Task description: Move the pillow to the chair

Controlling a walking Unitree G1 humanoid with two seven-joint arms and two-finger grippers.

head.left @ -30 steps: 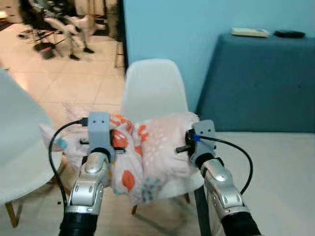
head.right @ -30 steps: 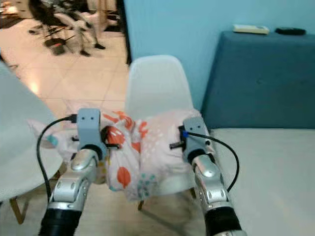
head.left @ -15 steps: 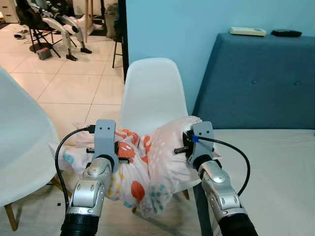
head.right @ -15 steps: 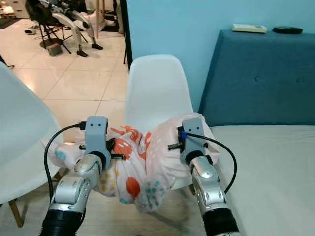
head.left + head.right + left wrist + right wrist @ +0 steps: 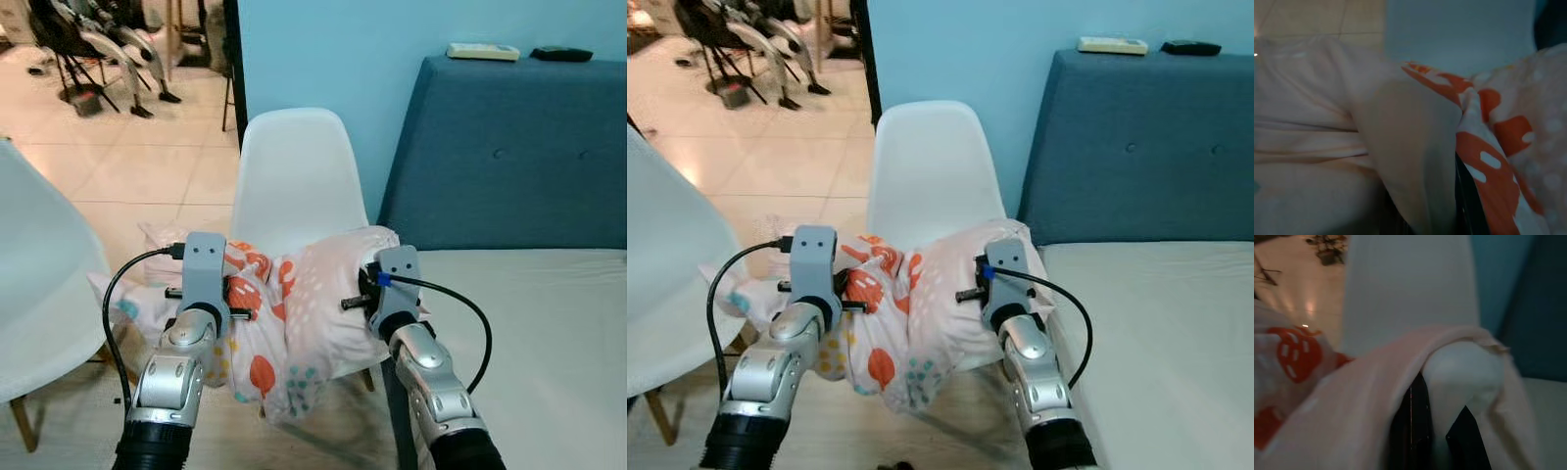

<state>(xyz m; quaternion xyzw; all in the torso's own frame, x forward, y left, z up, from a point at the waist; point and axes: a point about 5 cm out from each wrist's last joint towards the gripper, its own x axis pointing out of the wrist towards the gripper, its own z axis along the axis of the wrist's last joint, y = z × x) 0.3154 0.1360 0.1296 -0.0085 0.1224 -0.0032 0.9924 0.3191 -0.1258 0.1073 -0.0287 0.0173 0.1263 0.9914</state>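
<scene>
A pink pillow (image 5: 304,323) with orange and teal prints hangs bunched between my two grippers, over the front of the white chair's (image 5: 294,176) seat. My left gripper (image 5: 217,299) is shut on the pillow's left part, and its fingers are buried in the fabric. My right gripper (image 5: 364,294) is shut on the right part. In the right wrist view, black fingers (image 5: 1411,418) pinch a fold of the pillow (image 5: 1352,396) in front of the chair back (image 5: 1410,289). The left wrist view has pillow cloth (image 5: 1415,147) right up against the camera.
A second white chair (image 5: 39,274) stands close on the left. A blue headboard (image 5: 509,166) with two remotes (image 5: 482,51) on top and a white mattress (image 5: 549,333) lie to the right. Tiled floor (image 5: 137,166) runs back to folded robot legs (image 5: 98,39).
Both grippers keep their hold on the pillow. The view has shifted slightly and sharpened; the pillow's low end hangs a little lower than half a second ago.
</scene>
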